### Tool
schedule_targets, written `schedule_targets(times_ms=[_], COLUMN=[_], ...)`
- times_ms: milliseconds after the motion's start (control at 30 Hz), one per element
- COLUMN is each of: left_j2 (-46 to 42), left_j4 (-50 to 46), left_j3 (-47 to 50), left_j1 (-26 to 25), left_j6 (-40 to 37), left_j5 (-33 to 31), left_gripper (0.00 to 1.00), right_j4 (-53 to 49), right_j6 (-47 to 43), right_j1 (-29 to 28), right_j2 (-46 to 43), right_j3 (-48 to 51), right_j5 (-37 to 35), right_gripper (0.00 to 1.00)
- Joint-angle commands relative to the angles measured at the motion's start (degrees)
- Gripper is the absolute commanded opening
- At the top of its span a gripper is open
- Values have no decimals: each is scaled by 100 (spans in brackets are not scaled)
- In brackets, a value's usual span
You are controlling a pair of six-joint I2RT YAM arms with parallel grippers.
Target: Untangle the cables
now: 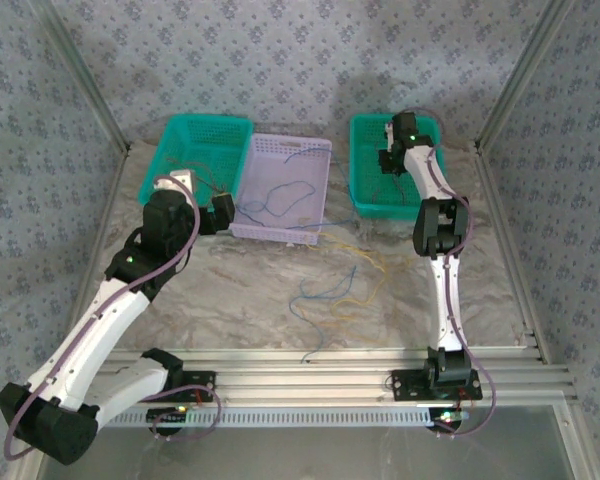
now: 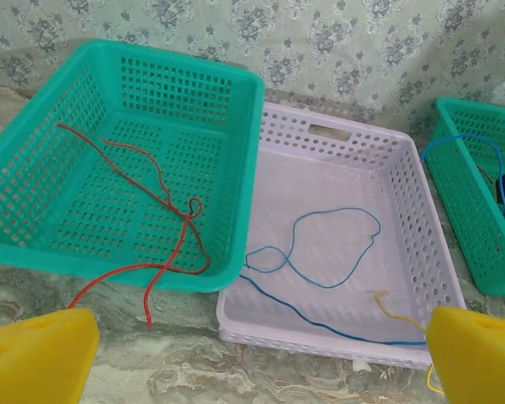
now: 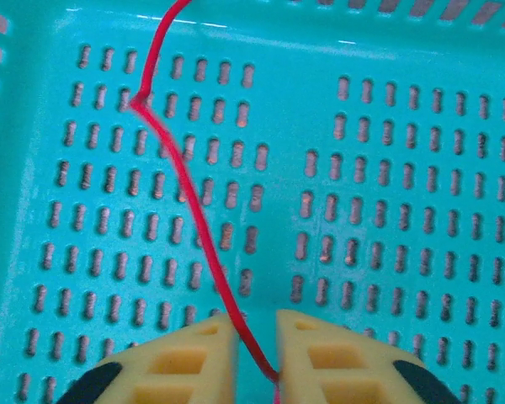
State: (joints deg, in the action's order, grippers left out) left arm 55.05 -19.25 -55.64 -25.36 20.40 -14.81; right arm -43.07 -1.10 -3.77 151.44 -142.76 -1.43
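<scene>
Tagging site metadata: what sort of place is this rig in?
Likely a lab test cell, not a home: metal frame rails edge the table, patterned cloth walls enclose it, and sorting baskets hold loose wires.

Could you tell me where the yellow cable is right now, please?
In the top view, the yellow cable lies on the table, just in front of the lilac basket, among blue cables.

A thin red wire (image 2: 164, 210) lies knotted in the left green basket, its ends trailing over the near rim. A thin blue wire (image 2: 328, 252) loops in the lilac basket beside a short yellow one (image 2: 397, 310). Loose blue and yellow wires (image 1: 340, 290) sprawl tangled on the tabletop. Another red wire (image 3: 194, 202) curves across the right green basket's floor.
</scene>
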Motion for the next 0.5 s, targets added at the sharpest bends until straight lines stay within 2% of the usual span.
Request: schedule_targets(times_ms=[0, 133, 300, 467], left_j2=[46, 70, 72, 27], left_j4=[210, 212, 229, 250], left_j3=[-9, -1, 20, 25], left_j1=[42, 41, 54, 50], left_j6=[-93, -111, -136, -134], left_j5=[-22, -56, -82, -83], left_gripper=[100, 100, 100, 100], right_j4=[-105, -127, -220, 46], right_j6=[-92, -20, 233, 242], right_j1=[17, 57, 122, 114], right_j2=[141, 132, -173, -1110], right_j3=[-210, -195, -46, 505], right_j5=[283, 333, 350, 92], right_gripper=[16, 1, 0, 0])
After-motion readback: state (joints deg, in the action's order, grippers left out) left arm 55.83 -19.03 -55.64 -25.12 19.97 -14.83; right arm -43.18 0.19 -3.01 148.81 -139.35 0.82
